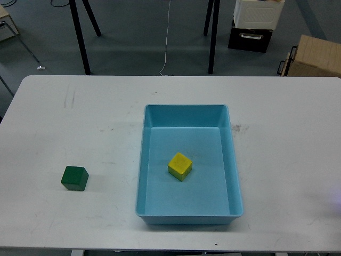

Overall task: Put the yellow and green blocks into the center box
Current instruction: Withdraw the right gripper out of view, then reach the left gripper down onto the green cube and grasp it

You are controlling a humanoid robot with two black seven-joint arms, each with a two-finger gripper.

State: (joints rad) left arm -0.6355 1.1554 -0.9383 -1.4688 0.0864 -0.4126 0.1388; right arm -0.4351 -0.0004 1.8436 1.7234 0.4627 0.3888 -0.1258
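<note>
The yellow block point(180, 166) sits inside the light blue tray point(143, 160), on its flat floor, a bit left of the middle and turned so one corner points toward the near wall. It touches none of the tray's walls. The green block point(74, 178) is not in the tray (it rests on the table point(64, 122), well apart from the tray, off to the left and nearer the front edge). The tray stands near the middle of the white table, with its long sides running away from the camera. The table top has a few small dark marks and smudges. Neither arm shows in the picture, so no pincer can be seen, left or right, and I cannot say if they are released or clenched. Past the far edge of the table is a grey floor with black legs point(79, 37) standing on it, a thin white cable point(167, 37), a white-and-black crate point(254, 24) and a brown cardboard box point(317, 56) at the far right.
</note>
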